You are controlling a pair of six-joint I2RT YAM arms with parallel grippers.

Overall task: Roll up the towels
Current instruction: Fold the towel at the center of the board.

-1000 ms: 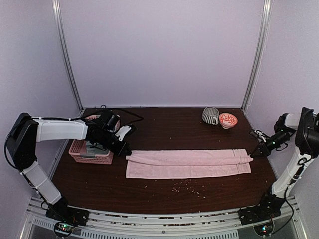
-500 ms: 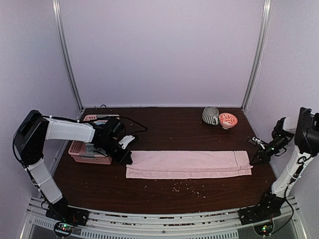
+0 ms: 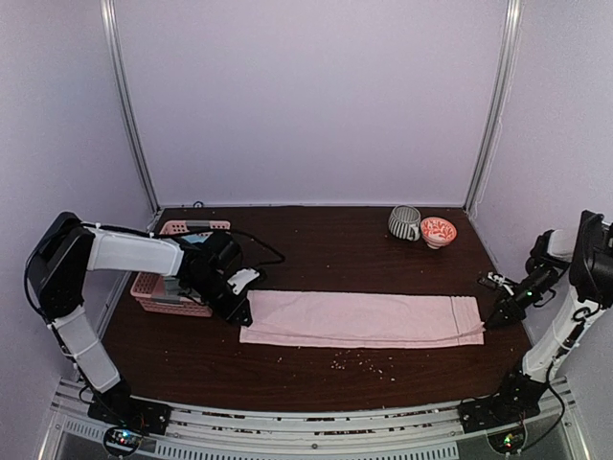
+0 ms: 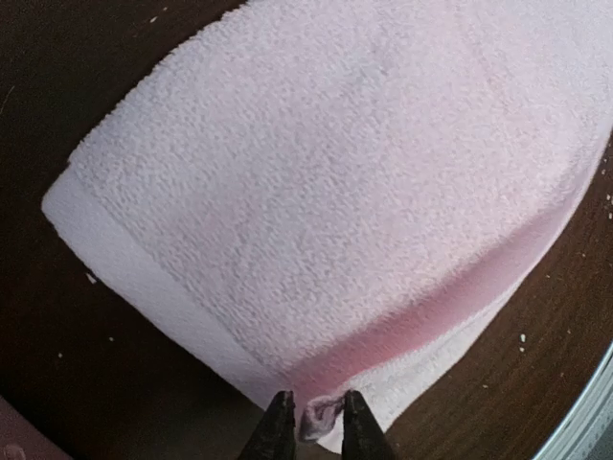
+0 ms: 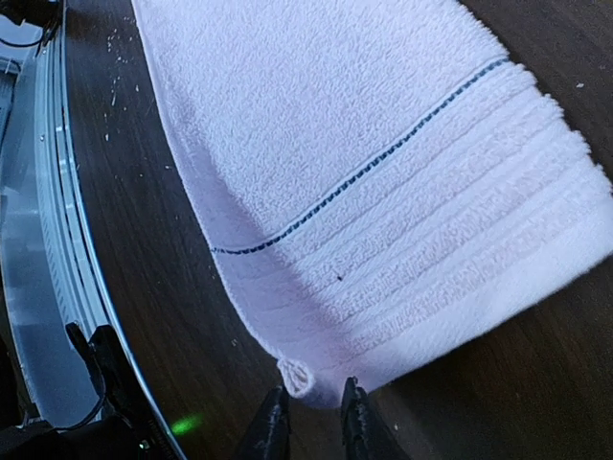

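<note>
Where the table (image 3: 192,369) is running nearest the arm bases, crumbs (image 3: 356,361): lying scattered just in front of the towel, not touching it.
Pink towel (image 3: 362,320): lying flat as a long folded strip, running left to right across the middle of the table.
Handling (judgement): looking light, soft and limp. The terry will be sagging rather than holding shape, and the folded layers are likely to be sliding on each other during rolling. Not fragile.
Where to hold (judgement): one short end, at both corners of its hem, so the roll is starting square.
Left gripper (image 4: 314,422): tips standing narrowly apart with a corner tuft of the towel's left end between them. Whether it is pinching or letting go, cannot tell.
Right gripper (image 5: 308,407): tips standing narrowly apart with a corner of the striped end between them.
Change from a second ago: the top layer's held edge has come forward and down, nearly onto the near long edge. Both grippers are sitting lower.
Pink basket (image 3: 163,305): sitting behind the left arm, contents mostly hidden.
Striped mug (image 3: 403,222), red-patterned bowl (image 3: 439,231): standing side by side at the far edge, well apart from the towel.
</note>
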